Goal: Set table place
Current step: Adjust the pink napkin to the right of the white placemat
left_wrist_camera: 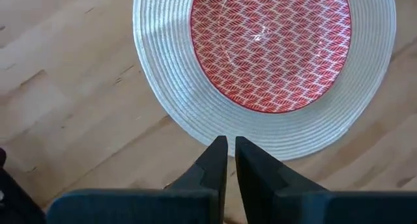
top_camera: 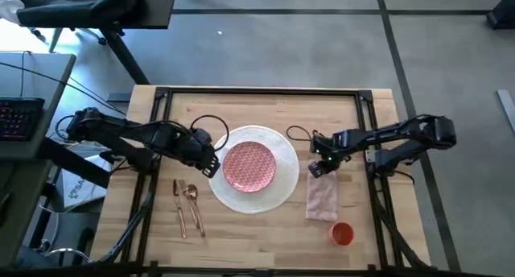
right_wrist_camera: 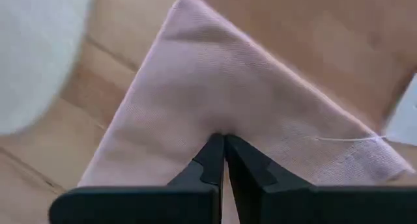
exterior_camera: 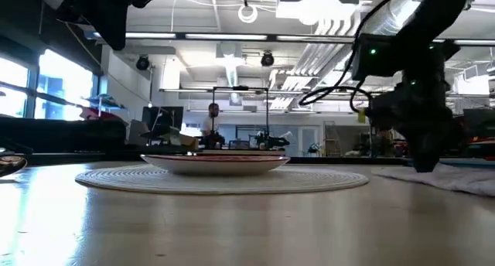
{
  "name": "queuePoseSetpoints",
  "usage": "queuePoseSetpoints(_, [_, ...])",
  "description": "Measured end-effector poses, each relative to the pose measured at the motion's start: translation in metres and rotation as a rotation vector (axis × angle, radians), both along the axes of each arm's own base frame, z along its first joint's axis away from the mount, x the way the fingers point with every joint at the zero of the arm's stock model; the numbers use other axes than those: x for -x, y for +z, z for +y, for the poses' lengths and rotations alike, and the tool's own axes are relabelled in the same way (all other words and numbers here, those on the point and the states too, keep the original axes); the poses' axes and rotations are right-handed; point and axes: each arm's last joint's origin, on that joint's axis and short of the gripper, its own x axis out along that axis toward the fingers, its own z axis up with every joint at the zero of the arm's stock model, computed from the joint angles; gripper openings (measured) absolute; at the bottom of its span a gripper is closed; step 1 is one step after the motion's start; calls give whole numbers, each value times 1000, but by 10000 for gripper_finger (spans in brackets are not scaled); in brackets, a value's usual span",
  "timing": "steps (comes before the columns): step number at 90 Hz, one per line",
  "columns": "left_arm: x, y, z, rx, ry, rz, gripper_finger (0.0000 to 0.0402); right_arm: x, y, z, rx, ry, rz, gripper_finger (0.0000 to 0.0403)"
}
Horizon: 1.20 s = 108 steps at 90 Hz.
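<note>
Light wooden planks form the table [top_camera: 265, 237], with grey floor seen beyond it. At its middle a large white placemat [top_camera: 283, 193] is laid, ribbed like woven matting, and a smaller pink patterned plate [top_camera: 249, 166] is seated on it. Gold cutlery [top_camera: 187, 204] is laid just left of the white placemat; a pale pink napkin [top_camera: 323, 198] lies to the right, with a small orange cup [top_camera: 343, 233] at its near end.

The left gripper [left_wrist_camera: 227, 148] is held beside the left rim of the white placemat, its fingers nearly together and nothing held. The right gripper [right_wrist_camera: 223, 144] is pressed onto the far end of the napkin, fingers closed to a sliver; whether cloth is pinched cannot be told.

If cloth is caught, the napkin could be dragged askew or bunched on lifting, and the cup nudged. The white placemat could be shifted if the left gripper is swung inward.
</note>
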Motion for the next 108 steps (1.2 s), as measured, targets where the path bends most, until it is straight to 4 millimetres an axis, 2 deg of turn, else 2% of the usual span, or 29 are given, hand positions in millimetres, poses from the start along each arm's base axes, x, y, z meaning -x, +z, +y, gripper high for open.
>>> queuePoseSetpoints(32, [0, 0, -1, 23, 44, -6, 15, 7, -3, -40, 84, -32, -8, 0])
queuePoseSetpoints(55, [0, 0, -1, 31, 68, -8, 15, 5, 4, -41, 122, 198, 5, 0])
queuePoseSetpoints(74, [0, 0, -1, 28, 87, -13, 15, 3, 8, -42, 138, 263, -1, 0])
queuePoseSetpoints(86, [1, 0, -2, 58, 112, -13, 15, -4, 24, -45, 130, 288, 24, 0])
queuePoseSetpoints(101, [2, -1, -10, 195, 240, -5, 15, -19, 60, -53, 190, 339, 34, 0])
queuePoseSetpoints(108, [6, -9, -18, 293, 321, 44, 15, -27, 80, -57, 239, 354, 14, 0])
